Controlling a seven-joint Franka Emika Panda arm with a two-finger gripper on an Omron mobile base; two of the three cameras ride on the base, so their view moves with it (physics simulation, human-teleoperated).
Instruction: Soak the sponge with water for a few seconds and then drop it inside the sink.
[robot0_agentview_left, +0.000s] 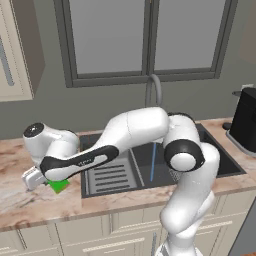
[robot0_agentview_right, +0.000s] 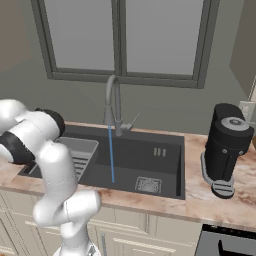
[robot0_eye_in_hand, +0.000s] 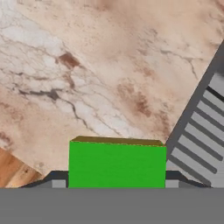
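Sponge clamped between closed jaws

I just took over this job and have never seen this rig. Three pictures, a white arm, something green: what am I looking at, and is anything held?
The white machine is a robot arm on a driving base, in a rendered kitchen. Two pictures come from cameras on the base, behind the arm to its left and right, looking over the marble counter. The third looks along the gripper from a camera on the hand.

Set in the counter is a dark sink with a ribbed rack at its left. A thin blue stream of water runs from the faucet. A black appliance stands to the right.

The green block is the sponge, with a yellowish edge. It sits between the fingers, over the counter left of the sink, and the gripper is shut on it. It has not yet reached the water.
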